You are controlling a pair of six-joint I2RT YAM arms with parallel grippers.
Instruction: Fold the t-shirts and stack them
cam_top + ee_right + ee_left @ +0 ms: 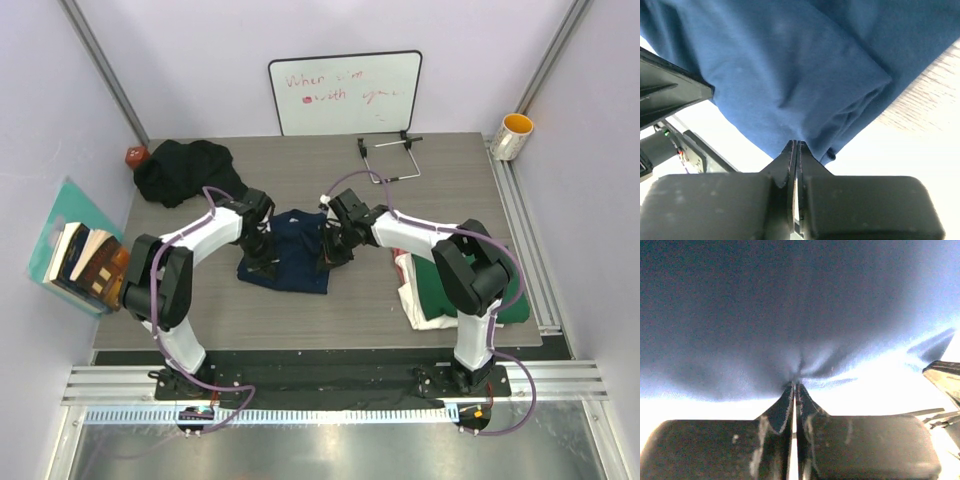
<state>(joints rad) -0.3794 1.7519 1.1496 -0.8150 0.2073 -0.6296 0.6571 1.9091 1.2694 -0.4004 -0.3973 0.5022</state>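
Left hand [795, 386] pinched shut on navy t-shirt [295, 257] — its left edge, right hand [794, 143] gripping the right edge.

The navy t-shirt [290, 255] is soft matt cloth. The table [300, 180] shows matt grey wood grain. The fingers [865, 445] of the left gripper [794, 386] are scuffed black plastic.
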